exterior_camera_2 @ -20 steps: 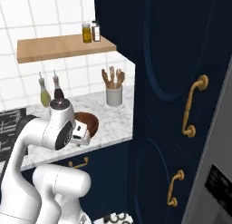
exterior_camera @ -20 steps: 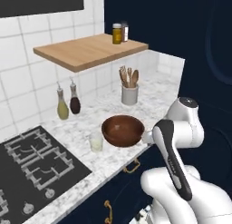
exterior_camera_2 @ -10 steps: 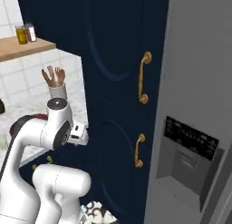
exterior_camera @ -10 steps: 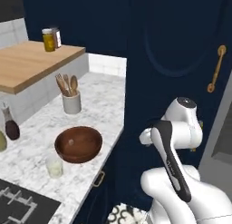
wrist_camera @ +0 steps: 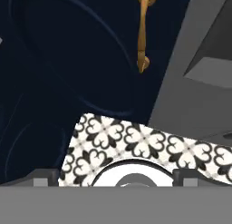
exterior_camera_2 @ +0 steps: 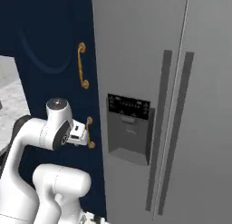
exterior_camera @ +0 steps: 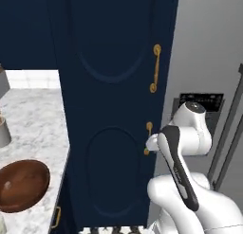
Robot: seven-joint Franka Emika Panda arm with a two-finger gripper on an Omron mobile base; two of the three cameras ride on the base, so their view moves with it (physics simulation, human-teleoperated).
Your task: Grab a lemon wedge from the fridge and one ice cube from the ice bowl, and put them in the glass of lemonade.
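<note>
The fridge [exterior_camera_2: 181, 105] fills the right two thirds of the right base view: grey brushed steel, both doors shut, two dark vertical bar handles [exterior_camera_2: 170, 128] side by side at centre right, and a black dispenser panel [exterior_camera_2: 129, 128] on the left door, mid-frame. In the left base view the same fridge [exterior_camera: 204, 53] takes the right side of the frame, its dispenser panel half hidden behind the arm's white elbow and its handles running down the right edge. The hand view gives only a grey slab of it [wrist_camera: 190, 78] at the upper right, above a strip of black-and-white patterned floor tile [wrist_camera: 145, 143] across the lower middle.

Just left of the fridge stands a tall navy cabinet [exterior_camera_2: 50, 46] with two gold handles [exterior_camera_2: 82, 65], one above the other; the hand view shows one gold handle [wrist_camera: 142, 32] hanging at top centre against the navy door.

The ice bowl [exterior_camera: 21, 185], dark brown and shallow, sits at the lower left of the left base view on the marble worktop [exterior_camera: 33, 119], well apart from the fridge; the right base view has just a pale sliver of worktop at its left edge.

The gripper [wrist_camera: 113, 177] hangs at the bottom of the hand view, its jaws spread wide with nothing between them, aimed down at the floor in front of the cabinet.
</note>
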